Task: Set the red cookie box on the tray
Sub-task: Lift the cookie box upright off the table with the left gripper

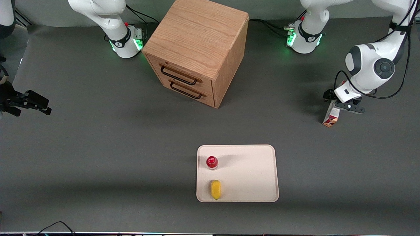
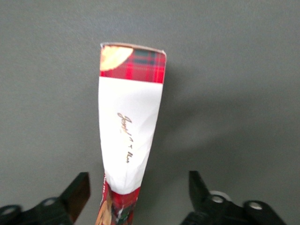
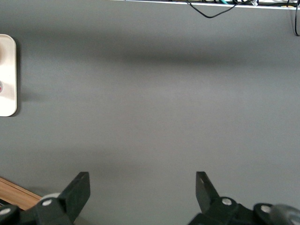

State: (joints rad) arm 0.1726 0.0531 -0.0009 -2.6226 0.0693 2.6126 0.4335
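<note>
- Left wrist view: red cookie box (image 2: 130, 136) between the gripper (image 2: 138, 199) fingers – red tartan ends, white middle band with brown cursive script, not readable; a tan cookie print at one tartan end.
- Fingers spread wide, one finger (image 2: 77, 192) close beside the box, the other well apart from it; no grip on it, and I cannot tell if the near finger touches.
- Front view: box (image 1: 331, 116) stands on end, tilted, on the grey table (image 1: 98, 147) just under the gripper (image 1: 343, 104), toward the working arm's end, well apart from the tray (image 1: 256, 170).
- Tray holds a small red-capped bottle (image 1: 212, 162) and a yellow banana-like item (image 1: 215, 189) nearer the front camera – box not on it.
- Wooden two-drawer cabinet (image 1: 197, 49), both drawers closed, shows in the front view and, in part, the right wrist view; the box script only at the wrist.
</note>
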